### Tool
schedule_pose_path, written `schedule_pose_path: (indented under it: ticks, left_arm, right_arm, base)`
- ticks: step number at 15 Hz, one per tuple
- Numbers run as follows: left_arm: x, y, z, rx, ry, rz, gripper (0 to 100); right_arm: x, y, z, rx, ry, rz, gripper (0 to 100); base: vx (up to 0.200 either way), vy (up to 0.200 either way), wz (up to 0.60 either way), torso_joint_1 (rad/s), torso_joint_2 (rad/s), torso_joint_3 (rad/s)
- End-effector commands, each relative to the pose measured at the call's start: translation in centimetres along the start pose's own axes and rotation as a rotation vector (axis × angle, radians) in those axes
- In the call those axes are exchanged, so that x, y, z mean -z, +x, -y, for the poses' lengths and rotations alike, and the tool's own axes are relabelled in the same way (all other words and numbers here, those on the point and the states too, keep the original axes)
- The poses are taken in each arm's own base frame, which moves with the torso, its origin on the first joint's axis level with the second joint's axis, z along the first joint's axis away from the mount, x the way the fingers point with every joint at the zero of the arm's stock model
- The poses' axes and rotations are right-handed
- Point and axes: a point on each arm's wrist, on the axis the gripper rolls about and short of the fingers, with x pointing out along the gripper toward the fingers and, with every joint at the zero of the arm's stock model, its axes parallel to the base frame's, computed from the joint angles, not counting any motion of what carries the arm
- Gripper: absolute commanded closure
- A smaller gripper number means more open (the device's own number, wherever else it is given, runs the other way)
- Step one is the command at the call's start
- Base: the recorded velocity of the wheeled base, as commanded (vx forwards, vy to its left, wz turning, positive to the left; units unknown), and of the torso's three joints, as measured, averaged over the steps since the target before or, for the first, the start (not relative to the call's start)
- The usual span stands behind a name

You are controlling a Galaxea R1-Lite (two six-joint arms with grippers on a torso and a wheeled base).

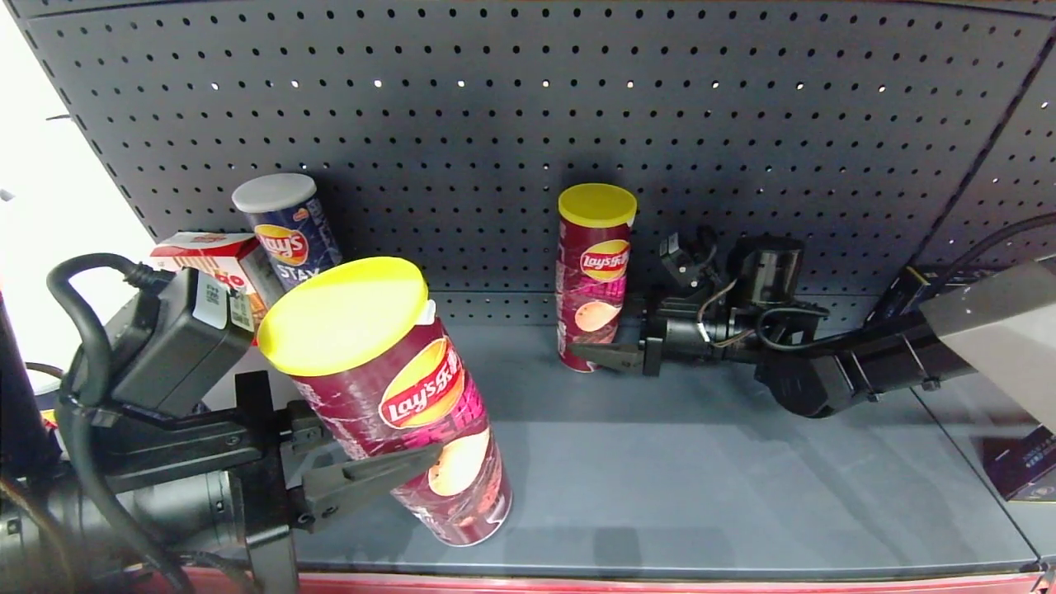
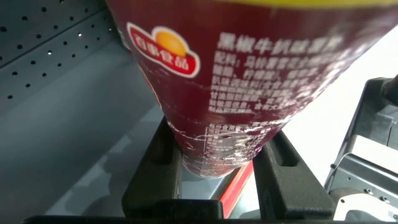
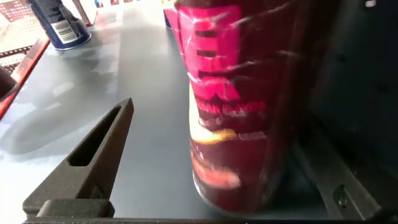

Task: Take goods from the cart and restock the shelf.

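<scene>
A maroon chip can with a yellow lid (image 1: 396,396) leans tilted over the front left of the grey shelf (image 1: 701,478). My left gripper (image 1: 363,462) is shut on its lower half, and in the left wrist view both fingers (image 2: 283,174) press against the can (image 2: 236,74). A second maroon can (image 1: 592,276) stands upright near the pegboard at the back middle. My right gripper (image 1: 587,345) is open around its base. In the right wrist view one finger (image 3: 93,155) stands well off the can (image 3: 239,118), which sits close to the other finger.
A blue can with a grey lid (image 1: 289,227) and a red-and-white box (image 1: 219,260) stand at the back left; the blue can (image 3: 59,25) also shows beyond the right gripper. A dark box (image 1: 1023,466) lies at the right edge. The shelf's red front lip (image 1: 660,584) runs below.
</scene>
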Motion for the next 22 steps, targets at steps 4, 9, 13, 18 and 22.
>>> schedule_pose_path:
  ticks: [4, 9, 13, 18, 22]
  left_arm:
    - [0.0, -0.1, 0.0, -0.003, 0.001, 0.003, 100]
    - [0.0, -0.1, 0.0, -0.003, 0.002, 0.004, 100]
    - [-0.2, -0.7, -0.1, -0.020, 0.005, 0.019, 100]
    - [-0.5, -1.2, -0.2, -0.039, 0.010, 0.036, 100]
    - [-0.6, -1.2, -0.3, -0.043, 0.011, 0.039, 100]
  right_arm:
    - [1.0, 2.0, 0.5, -0.019, -0.006, 0.007, 0]
    - [1.0, 2.3, 0.0, -0.018, -0.010, 0.010, 100]
    - [-2.1, 0.5, -2.4, 0.039, -0.024, 0.015, 100]
    - [-3.1, -0.8, -8.9, 0.095, -0.002, -0.013, 100]
    - [-2.0, -1.1, -13.9, 0.137, 0.034, 0.043, 100]
  base:
    - [0.000, 0.000, 0.00, 0.000, 0.00, 0.000]
    - [0.000, 0.000, 0.00, 0.000, 0.00, 0.000]
    - [0.000, 0.000, 0.00, 0.000, 0.00, 0.000]
    - [0.000, 0.000, 0.00, 0.000, 0.00, 0.000]
    - [0.000, 0.000, 0.00, 0.000, 0.00, 0.000]
